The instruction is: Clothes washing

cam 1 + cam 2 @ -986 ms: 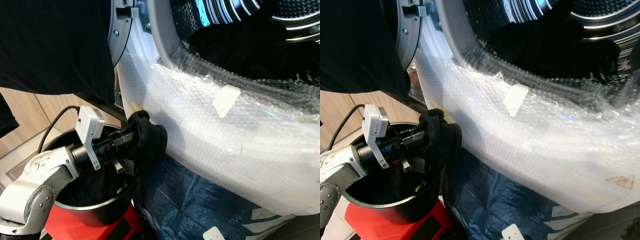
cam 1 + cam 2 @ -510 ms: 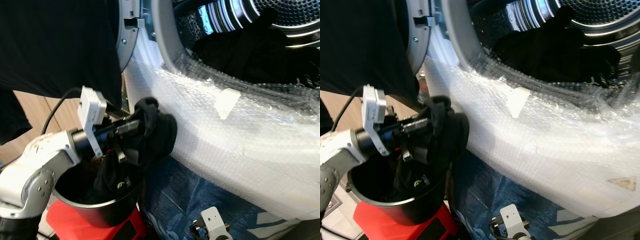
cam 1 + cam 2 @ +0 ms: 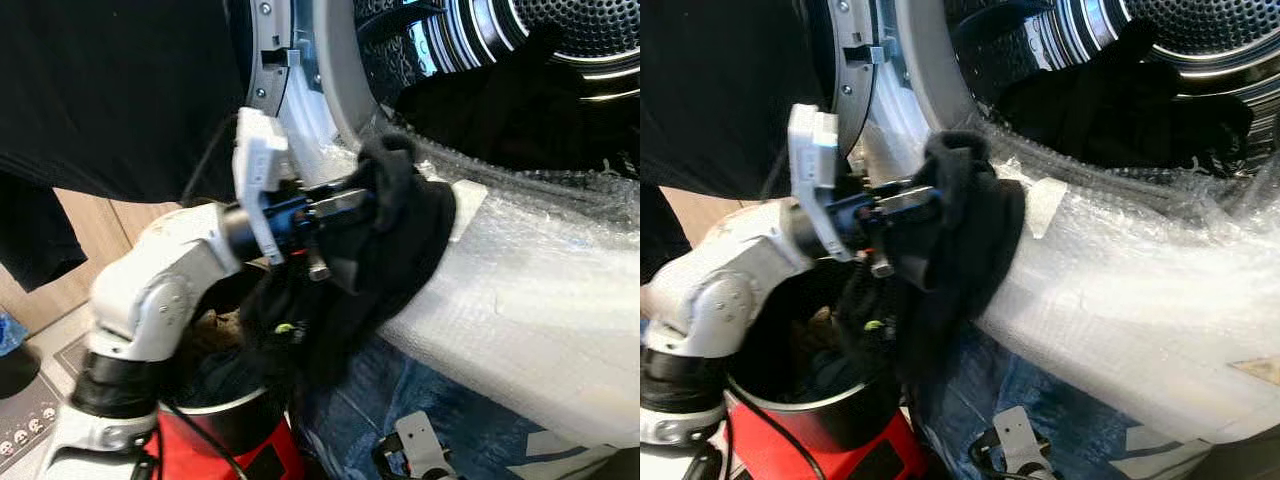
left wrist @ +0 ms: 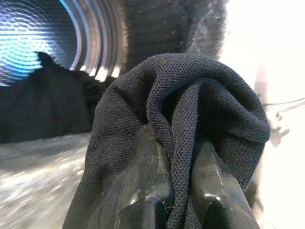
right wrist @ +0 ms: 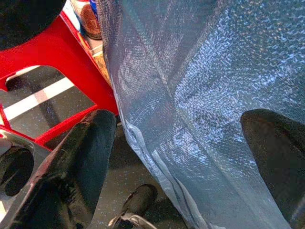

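The two head views look forward and down from close range at the washer opening, its bubble-wrapped lip and a black bucket on the left; they share almost the same scene, the right eye's picture set slightly to one side. The left wrist view looks along the left gripper toward the drum, very near, a black garment wrapped over the fingers. The right wrist view points down past the right gripper at blue-grey sheeting, a red stand and the floor.
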`<state>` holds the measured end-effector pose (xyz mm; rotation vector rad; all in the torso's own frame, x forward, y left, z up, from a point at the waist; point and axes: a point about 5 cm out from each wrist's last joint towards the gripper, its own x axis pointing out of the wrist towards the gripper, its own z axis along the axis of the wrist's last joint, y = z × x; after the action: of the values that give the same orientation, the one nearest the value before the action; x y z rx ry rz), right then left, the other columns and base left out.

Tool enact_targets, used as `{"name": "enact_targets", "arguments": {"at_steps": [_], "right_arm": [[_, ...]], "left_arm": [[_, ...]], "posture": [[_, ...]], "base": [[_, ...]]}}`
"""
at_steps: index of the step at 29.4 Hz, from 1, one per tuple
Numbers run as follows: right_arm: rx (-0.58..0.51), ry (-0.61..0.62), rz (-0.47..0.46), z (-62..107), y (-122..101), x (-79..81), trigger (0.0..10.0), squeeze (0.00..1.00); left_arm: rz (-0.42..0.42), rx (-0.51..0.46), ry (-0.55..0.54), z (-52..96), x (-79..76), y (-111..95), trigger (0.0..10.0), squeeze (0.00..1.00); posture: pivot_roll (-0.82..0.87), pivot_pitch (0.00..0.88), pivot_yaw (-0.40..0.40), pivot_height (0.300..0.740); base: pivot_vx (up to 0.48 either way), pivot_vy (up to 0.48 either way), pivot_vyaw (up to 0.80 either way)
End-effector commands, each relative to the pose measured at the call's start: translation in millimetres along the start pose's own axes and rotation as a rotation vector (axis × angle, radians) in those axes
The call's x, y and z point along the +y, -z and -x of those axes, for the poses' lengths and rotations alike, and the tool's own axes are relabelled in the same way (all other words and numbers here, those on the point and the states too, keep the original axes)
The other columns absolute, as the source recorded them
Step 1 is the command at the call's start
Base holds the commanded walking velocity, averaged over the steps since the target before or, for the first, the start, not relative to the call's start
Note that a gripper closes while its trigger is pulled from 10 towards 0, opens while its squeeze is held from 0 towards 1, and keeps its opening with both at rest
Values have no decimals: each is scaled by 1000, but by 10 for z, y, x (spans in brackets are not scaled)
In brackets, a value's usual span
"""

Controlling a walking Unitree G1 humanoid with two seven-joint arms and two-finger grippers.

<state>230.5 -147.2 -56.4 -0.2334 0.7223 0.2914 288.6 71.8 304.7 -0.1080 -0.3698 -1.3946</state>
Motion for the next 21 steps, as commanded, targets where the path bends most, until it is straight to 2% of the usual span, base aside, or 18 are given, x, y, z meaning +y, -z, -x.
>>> {"name": "enact_targets", "arguments": {"at_steps": [1,3,6,8,13,15,17,21], "right_arm": [[-22,4,-33,-13,-47,13,10000,0],[-26,14,-38,-16,-59,7,10000,0],[-22,15,-39,-14,-49,8,10000,0],[-5,4,-17,-2,5,32,10000,0],[10,-10,-10,8,50,66,10000,0],[10,-4,-10,9,53,62,10000,0],[4,-4,-9,13,53,53,10000,0],[-20,-16,9,36,69,15,10000,0]], "left_arm": [[-19,-34,89,-151,-79,-57,0,0],[22,-54,143,-258,-140,-8,0,0],[38,-73,177,-365,-182,24,0,0],[60,-129,235,-534,-257,-13,0,0],[63,-153,279,-735,-310,-3,0,0],[66,-152,282,-746,-322,19,0,0],[71,-150,268,-682,-314,41,0,0],[97,-129,173,-433,-249,111,0,0]], "posture": [[133,56,20,740],[135,54,25,740],[138,52,21,740],[149,50,13,740],[129,43,15,740],[117,41,19,740],[105,42,23,740],[107,43,16,740]], "base": [[0,0,0],[0,0,0],[0,0,0],[0,0,0],[0,0,0],[0,0,0],[0,0,0],[0,0,0]]}}
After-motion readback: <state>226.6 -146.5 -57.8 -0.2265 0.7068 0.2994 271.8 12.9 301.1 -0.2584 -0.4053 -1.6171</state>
